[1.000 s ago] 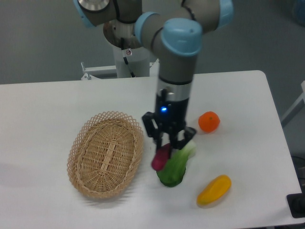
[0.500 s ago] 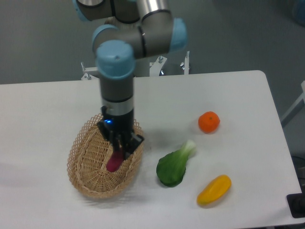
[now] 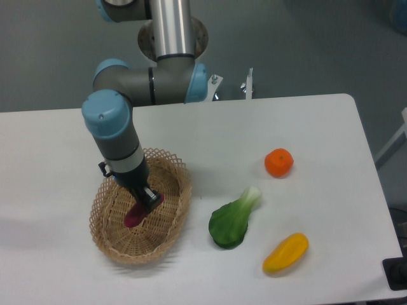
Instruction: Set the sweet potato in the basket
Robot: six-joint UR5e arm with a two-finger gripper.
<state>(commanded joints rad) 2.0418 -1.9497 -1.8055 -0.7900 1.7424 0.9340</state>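
Since a moment ago the arm has swung left and down, so the gripper (image 3: 145, 198) now is just above the basket (image 3: 108, 241). It is clenched on the sweet potato (image 3: 135, 213), whose magenta body hangs low over the basket bowl. To the right on the table (image 3: 318, 127) sit the bok choy (image 3: 232, 219), an orange (image 3: 278, 162) and a yellow pepper (image 3: 286, 253).

Magenta sweet potato (image 3: 135, 213) tilted over the basket (image 3: 166, 235) — oval, tan wicker; shallow

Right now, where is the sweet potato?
The sweet potato is held over the basket on the left of the table, at the gripper tip, well left of the bok choy.
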